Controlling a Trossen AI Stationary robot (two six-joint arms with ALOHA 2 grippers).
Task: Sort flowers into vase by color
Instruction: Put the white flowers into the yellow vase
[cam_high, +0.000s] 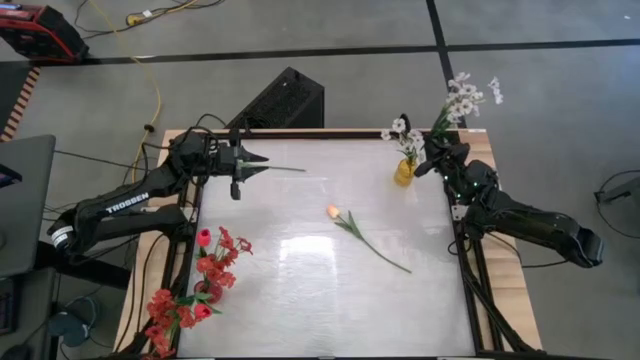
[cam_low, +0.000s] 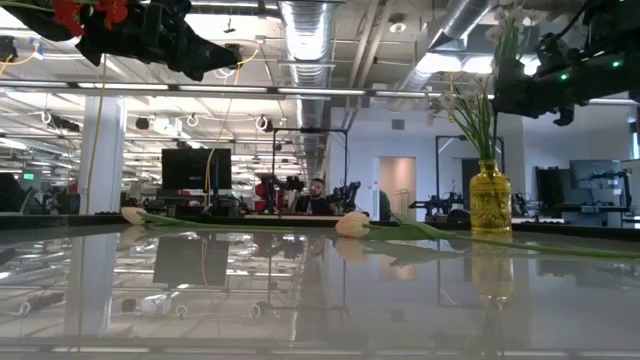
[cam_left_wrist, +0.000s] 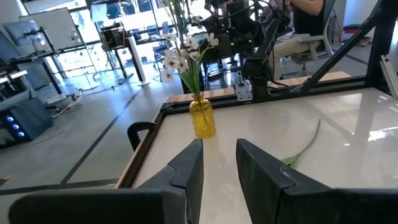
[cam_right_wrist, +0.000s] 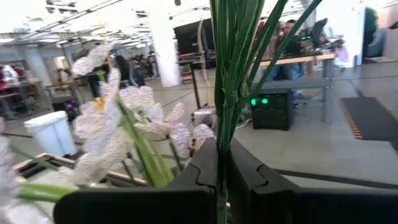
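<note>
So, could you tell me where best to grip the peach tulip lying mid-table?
Probably the bare green stem just below the peach tulip bloom, coming straight down from above. The flower lies flat with clear table on both sides, so fingers could straddle the thin stem crosswise.

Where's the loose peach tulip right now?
In the high view, the peach tulip lies flat mid-table, its stem running toward the right arm's side, apart from the yellow vase.
</note>
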